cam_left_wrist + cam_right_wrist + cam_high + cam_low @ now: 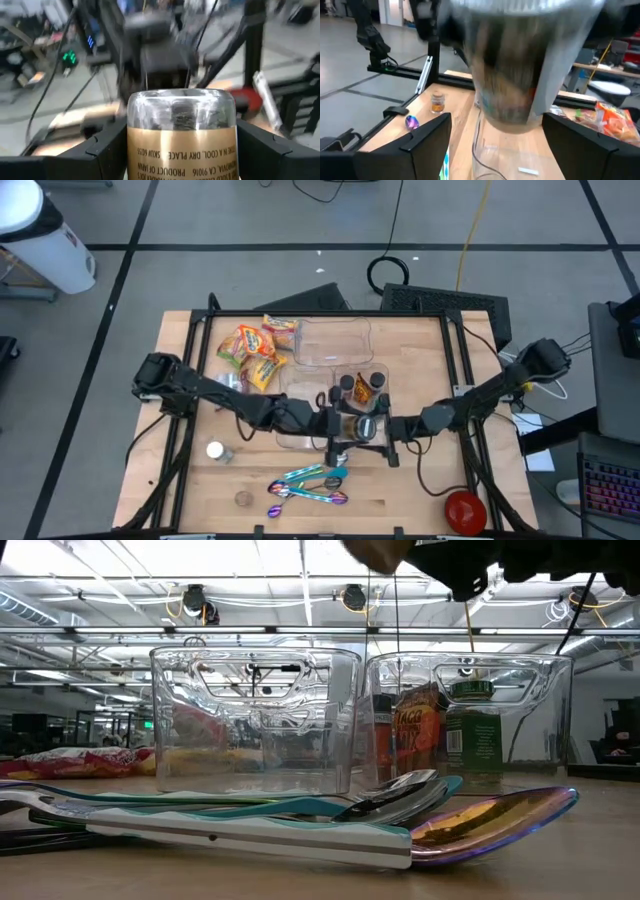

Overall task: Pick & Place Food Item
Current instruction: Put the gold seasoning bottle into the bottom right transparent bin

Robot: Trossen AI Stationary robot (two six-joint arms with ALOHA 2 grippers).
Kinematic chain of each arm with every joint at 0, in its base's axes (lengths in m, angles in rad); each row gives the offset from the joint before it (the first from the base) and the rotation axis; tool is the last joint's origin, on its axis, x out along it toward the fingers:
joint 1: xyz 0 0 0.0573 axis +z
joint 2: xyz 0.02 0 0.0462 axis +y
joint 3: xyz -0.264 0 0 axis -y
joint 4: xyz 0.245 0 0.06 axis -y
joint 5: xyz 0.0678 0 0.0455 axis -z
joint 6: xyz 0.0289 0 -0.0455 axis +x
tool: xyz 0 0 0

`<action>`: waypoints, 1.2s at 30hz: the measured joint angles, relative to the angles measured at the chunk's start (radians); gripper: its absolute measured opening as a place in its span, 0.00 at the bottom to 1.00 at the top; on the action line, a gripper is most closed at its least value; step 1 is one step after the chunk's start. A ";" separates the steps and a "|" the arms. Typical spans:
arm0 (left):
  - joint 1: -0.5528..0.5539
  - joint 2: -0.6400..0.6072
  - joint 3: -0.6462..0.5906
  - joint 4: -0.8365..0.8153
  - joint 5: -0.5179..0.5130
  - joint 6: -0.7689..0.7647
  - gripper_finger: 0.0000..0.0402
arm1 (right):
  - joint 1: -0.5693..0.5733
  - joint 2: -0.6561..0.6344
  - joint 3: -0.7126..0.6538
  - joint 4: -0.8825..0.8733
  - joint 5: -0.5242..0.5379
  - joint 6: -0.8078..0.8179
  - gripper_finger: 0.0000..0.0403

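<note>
Wooden table, high view: both grippers meet mid-table over the clear bins. Left wrist view: left gripper clamps a gold-label jar, held aloft. Right wrist view: right gripper spread wide, empty, facing that jar. Handover looks done; next, left carries it to a bin.

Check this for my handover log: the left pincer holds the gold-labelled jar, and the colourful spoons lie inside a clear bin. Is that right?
Not quite. The colourful spoons lie on the bare table, in front of the clear bins, not inside one; the high view shows it. The left pincer does hold the gold-labelled jar.
</note>
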 joint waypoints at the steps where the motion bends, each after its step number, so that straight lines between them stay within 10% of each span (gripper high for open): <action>1: -0.004 0.000 0.000 -0.008 -0.024 0.000 0.71 | -0.005 -0.005 0.000 0.002 0.001 0.015 0.75; 20: -0.042 -0.002 -0.001 -0.045 -0.224 -0.005 0.70 | -0.029 -0.090 0.036 -0.201 -0.030 0.013 0.72; 36: -0.036 -0.003 -0.001 0.182 -0.069 0.059 0.71 | -0.052 -0.032 0.036 0.066 -0.015 -0.108 0.72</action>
